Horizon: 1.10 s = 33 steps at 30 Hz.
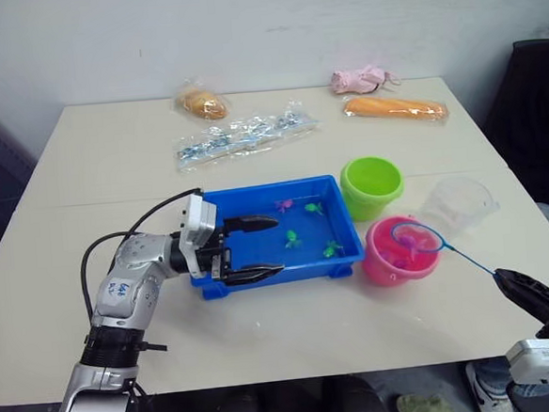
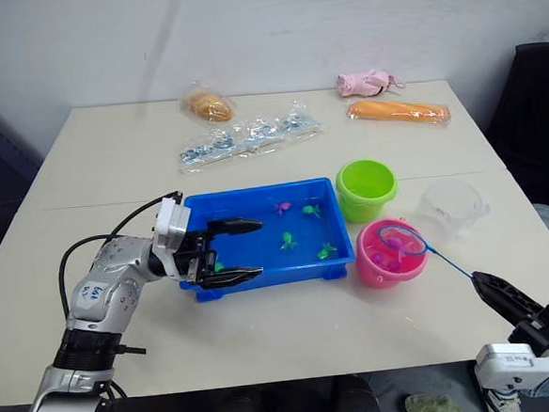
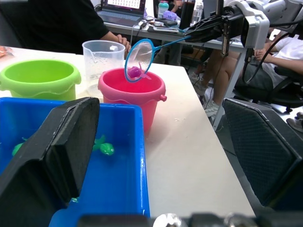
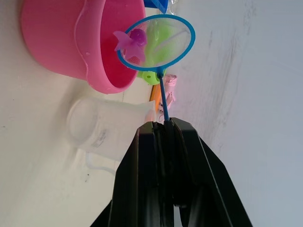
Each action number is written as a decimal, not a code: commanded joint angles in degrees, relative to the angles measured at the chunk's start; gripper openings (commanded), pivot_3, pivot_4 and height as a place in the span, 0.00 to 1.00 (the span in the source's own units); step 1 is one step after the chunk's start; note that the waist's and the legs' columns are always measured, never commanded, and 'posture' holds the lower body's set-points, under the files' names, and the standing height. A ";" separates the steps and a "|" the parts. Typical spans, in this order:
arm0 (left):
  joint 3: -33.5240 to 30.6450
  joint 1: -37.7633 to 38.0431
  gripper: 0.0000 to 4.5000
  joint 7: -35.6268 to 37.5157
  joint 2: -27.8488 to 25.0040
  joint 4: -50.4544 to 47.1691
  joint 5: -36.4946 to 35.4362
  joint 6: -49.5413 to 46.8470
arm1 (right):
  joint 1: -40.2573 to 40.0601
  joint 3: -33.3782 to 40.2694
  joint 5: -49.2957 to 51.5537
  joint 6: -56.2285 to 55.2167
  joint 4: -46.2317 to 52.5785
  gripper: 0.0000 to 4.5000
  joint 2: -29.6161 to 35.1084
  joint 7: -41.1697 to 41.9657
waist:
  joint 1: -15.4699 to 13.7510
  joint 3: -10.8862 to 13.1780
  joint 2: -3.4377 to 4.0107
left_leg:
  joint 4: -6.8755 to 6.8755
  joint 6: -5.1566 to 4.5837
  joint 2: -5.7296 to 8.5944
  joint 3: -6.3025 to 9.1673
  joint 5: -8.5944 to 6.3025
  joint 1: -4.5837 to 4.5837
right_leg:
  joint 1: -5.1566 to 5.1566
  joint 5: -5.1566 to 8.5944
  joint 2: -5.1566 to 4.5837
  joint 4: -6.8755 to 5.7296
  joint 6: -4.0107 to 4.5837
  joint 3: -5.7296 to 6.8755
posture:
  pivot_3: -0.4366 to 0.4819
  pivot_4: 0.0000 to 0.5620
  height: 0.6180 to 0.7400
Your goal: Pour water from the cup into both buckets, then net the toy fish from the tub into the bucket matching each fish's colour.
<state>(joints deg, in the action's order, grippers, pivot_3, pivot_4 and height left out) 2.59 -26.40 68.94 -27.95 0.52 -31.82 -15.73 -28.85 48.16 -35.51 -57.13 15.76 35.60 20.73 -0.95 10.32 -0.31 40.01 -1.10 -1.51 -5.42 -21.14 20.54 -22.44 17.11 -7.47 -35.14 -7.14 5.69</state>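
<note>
Right end effector (image 1: 514,287) clenched on net (image 1: 417,237) with one pink fish (image 4: 131,40); left end effector (image 1: 263,247) released over tub (image 1: 255,200).

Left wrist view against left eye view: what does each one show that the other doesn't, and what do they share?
Left wrist view alone: a person at a desk beyond the table, with a laptop.

Left eye view alone: the table's far side, with a bread bag, a clear packet, a pink toy and an orange packet.

Both: the tub, green bucket, pink bucket, cup, the open left pincer at the tub, and the net over the pink bucket, held by the right pincer.
</note>
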 commanded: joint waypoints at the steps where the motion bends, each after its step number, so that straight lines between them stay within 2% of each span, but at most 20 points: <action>1: -1.28 -0.43 0.99 -0.06 -0.69 -1.80 -0.36 0.02 | 0.15 2.41 -2.44 0.88 1.58 0.00 0.81 -3.68 | 0.00 0.00 0.00 | 0.00 0.00 0.00 0.00 0.00 0.00 | 0.00 0.00 0.00 -0.01 0.00 0.00 | 0.48 0.27 1.00; 12: -1.29 0.48 0.99 -0.69 -0.81 -2.82 -0.38 -0.57 | -1.85 -0.87 -0.32 4.82 2.36 0.00 1.68 -5.78 | 0.05 0.00 0.00 | -0.01 -0.01 -0.01 0.01 0.00 0.00 | 0.00 0.01 -0.01 0.00 0.02 0.00 | 0.48 0.27 1.00; 14: -1.74 0.46 0.99 -1.02 -1.05 -2.59 -0.20 -0.39 | -1.80 -1.00 7.03 9.18 2.95 0.00 2.72 -3.82 | 0.17 0.00 0.00 | -0.01 -0.01 -0.01 0.01 0.00 0.00 | 0.00 0.01 -0.01 0.00 0.02 0.00 | 0.48 0.27 1.00; 18: -3.25 1.02 0.99 -1.16 -2.68 -1.50 0.05 0.00 | -4.17 -11.07 31.65 21.04 10.03 0.00 7.14 5.74 | 0.92 0.00 0.00 | -0.01 -0.02 -0.04 0.03 -0.01 -0.03 | 0.02 0.02 -0.03 -0.04 0.03 -0.02 | 0.48 0.27 1.00; 20: -4.23 1.50 0.99 -1.43 -3.52 -1.12 0.09 0.21 | -3.76 -17.52 44.89 31.70 15.52 0.00 10.10 10.31 | 1.21 0.00 0.00 | -0.04 -0.02 -0.10 0.06 -0.01 -0.06 | 0.02 0.05 -0.03 -0.09 0.09 0.04 | 0.48 0.27 1.00; 23: -5.77 2.39 0.99 -2.48 -4.23 -1.41 0.02 0.11 | 1.16 -23.72 56.43 44.00 20.97 0.00 13.08 12.13 | 1.17 0.00 -0.01 | -0.02 -0.02 -0.14 0.06 -0.02 -0.09 | 0.03 0.06 -0.06 -0.37 0.12 0.10 | 0.48 0.27 1.00; 26: -7.85 4.64 0.99 -3.86 -5.71 -2.17 0.78 1.23 | 10.53 -28.18 58.41 56.23 22.46 0.00 14.45 9.60 | 1.09 0.01 -0.02 | 0.05 -0.06 -0.12 0.06 -0.03 -0.09 | 0.01 0.06 -0.13 -0.37 0.12 0.11 | 0.48 0.27 1.00; 31: -13.83 9.41 0.99 -8.19 -8.35 -4.65 1.62 3.75 | 22.69 -39.69 71.59 79.64 25.60 0.00 12.45 5.83 | 0.61 0.03 -0.05 | 0.02 -0.03 -0.13 0.21 -0.05 0.02 | -0.04 0.09 -0.17 -0.33 0.18 0.21 | 0.48 0.27 1.00; 33: -15.39 12.19 0.99 -9.05 -9.42 -6.03 1.67 3.52 | 27.77 -44.17 73.43 86.85 25.22 0.00 11.26 4.51 | 0.96 0.03 -0.04 | 0.02 -0.01 -0.14 0.21 -0.06 0.06 | -0.04 0.10 -0.18 -0.32 0.19 0.25 | 0.48 0.27 1.00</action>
<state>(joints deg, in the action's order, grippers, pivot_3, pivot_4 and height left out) -10.55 -15.74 60.84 -36.57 -2.43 -30.03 -13.00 -3.82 6.32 34.94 23.62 39.11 47.34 26.80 0.01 10.35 -0.34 40.03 -1.11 -1.64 -5.23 -21.21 20.59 -22.50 17.20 -7.68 -35.46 -6.95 5.93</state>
